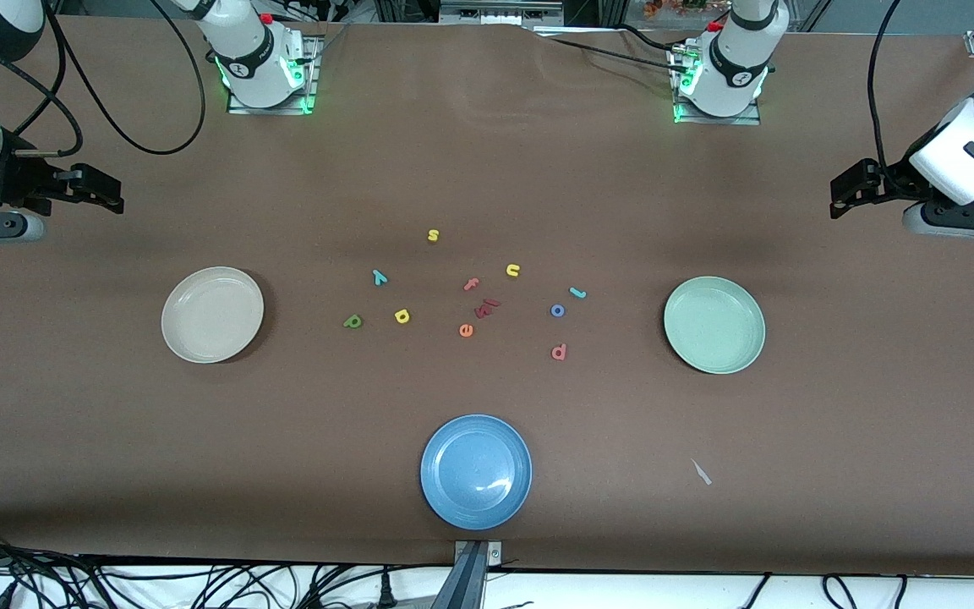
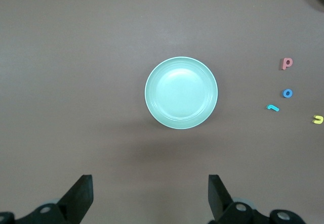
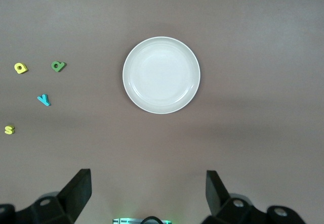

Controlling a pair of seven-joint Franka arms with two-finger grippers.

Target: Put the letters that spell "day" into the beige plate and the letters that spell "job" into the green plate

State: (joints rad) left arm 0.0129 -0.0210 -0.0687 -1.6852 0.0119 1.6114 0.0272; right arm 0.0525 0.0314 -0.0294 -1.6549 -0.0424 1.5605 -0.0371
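**Letters unsorted, both arms parked wide**

The green d (image 1: pixel 352 321), yellow a (image 1: pixel 402 316) and teal y (image 1: pixel 379 277) lie beside the beige plate (image 1: pixel 212 315), toward the right arm's end of the worktop. The teal j (image 1: pixel 577 293), blue o (image 1: pixel 557 310) and salmon b (image 1: pixel 559 351) lie nearer the green plate (image 1: pixel 714 325). Each cluster suits its own arm — the right gripper (image 1: pixel 106 193) and left gripper (image 1: pixel 844 193) both hang wide open, empty, over the worktop's ends.
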